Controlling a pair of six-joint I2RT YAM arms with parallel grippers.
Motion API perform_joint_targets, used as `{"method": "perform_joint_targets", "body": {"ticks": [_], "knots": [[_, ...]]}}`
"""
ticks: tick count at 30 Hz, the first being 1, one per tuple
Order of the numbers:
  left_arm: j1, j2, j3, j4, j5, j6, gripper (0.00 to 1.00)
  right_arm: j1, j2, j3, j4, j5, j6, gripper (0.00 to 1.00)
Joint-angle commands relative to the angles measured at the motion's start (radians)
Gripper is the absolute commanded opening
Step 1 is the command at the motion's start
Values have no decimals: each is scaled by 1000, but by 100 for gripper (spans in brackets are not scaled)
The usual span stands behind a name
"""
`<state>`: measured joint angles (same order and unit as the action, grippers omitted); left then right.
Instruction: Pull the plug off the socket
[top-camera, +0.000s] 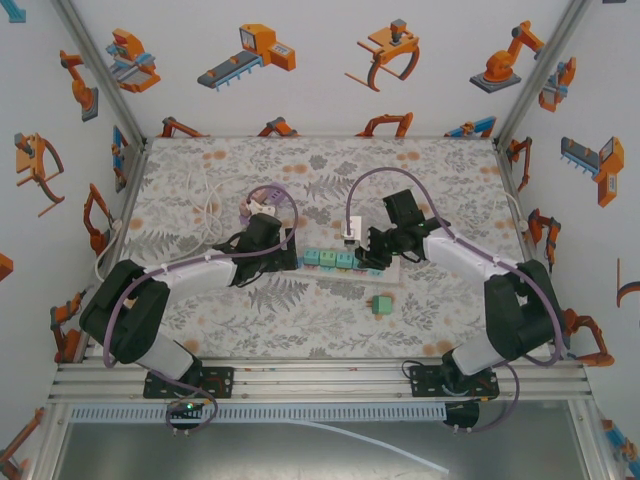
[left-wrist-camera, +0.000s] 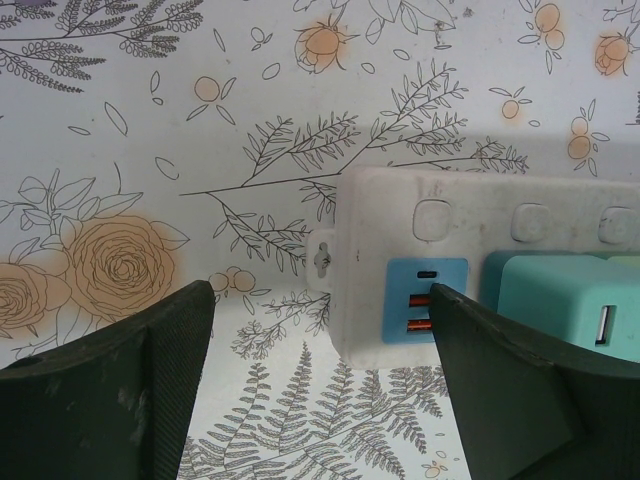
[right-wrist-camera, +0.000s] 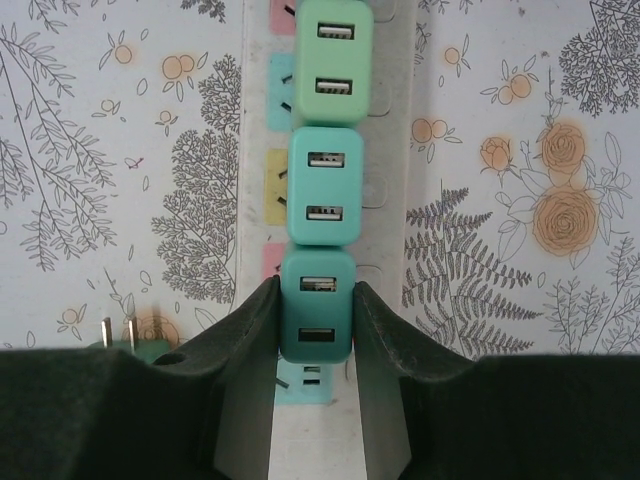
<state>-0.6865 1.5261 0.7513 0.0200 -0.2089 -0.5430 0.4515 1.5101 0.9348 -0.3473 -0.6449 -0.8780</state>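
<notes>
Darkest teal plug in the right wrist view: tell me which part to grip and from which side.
Grip the plug by its two flat sides, coming straight down over the power strip. It is square-sided and stands upright, ports up, with another plug close beside it along the strip, so the cross-strip sides are free. The right tool pinches it that way.

Both the left arm (top-camera: 190, 272) and the right arm (top-camera: 462, 252) have white links between bulky black joints, each trailed by a lilac cable (top-camera: 372, 172) and bolted on a black base plate (top-camera: 190, 382) at seven and five o'clock. The left gripper (left-wrist-camera: 320, 300) and right gripper (right-wrist-camera: 315, 290) carry matte black fingers (left-wrist-camera: 110, 390) with finely textured inner pads.
</notes>
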Motion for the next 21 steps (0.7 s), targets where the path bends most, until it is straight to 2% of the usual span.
{"method": "perform_joint_targets", "body": {"ticks": [1, 9, 12, 17, 21], "knots": [[-1, 10, -27, -99, -20, -1, 80, 6, -57, 31, 77, -73, 65, 10], [-1, -3, -33, -102, -27, -6, 80, -17, -83, -15, 180, -120, 126, 3], [0, -15, -41, -90, -19, -16, 80, -17, -82, -12, 159, -105, 105, 0], [-1, -11, -40, -85, -14, -12, 80, -9, -83, 2, 53, -29, 13, 0], [-4, -1, -39, -88, -8, -6, 80, 10, -87, 2, 8, 49, 1, 0]]}}
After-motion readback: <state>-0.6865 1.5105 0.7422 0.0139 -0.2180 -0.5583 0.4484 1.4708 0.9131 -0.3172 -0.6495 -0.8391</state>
